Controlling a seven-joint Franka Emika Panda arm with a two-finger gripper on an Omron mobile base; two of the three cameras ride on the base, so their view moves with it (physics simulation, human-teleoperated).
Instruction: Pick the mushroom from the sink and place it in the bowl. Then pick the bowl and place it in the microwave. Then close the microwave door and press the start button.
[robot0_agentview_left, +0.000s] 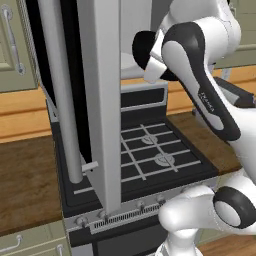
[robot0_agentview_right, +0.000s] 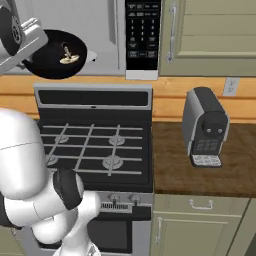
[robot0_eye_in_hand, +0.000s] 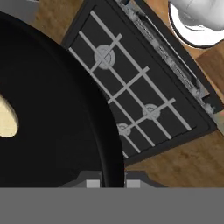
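Observation:
My gripper (robot0_eye_in_hand: 111, 183) is shut on the rim of a black bowl (robot0_agentview_right: 52, 55), the rim passing between the two finger tips. The pale tan mushroom (robot0_agentview_right: 68, 57) lies inside the bowl (robot0_eye_in_hand: 48, 113) and shows as a pale patch at the left edge of the hand view. The bowl hangs above the stove, level with the open cavity of the microwave (robot0_agentview_right: 100, 20), left of its black keypad panel (robot0_agentview_right: 142, 35). The microwave door (robot0_agentview_left: 107, 100) stands swung wide open toward me, its silver bar handle (robot0_agentview_left: 60, 90) upright. The sink is out of view.
A black gas stove (robot0_agentview_right: 95, 145) with grey grates lies right under the bowl. A grey coffee machine (robot0_agentview_right: 206, 127) stands on the wooden counter (robot0_agentview_right: 200, 172) to the right. Green cabinet doors (robot0_agentview_right: 215, 30) flank the microwave. More counter (robot0_agentview_left: 25, 175) lies left of the stove.

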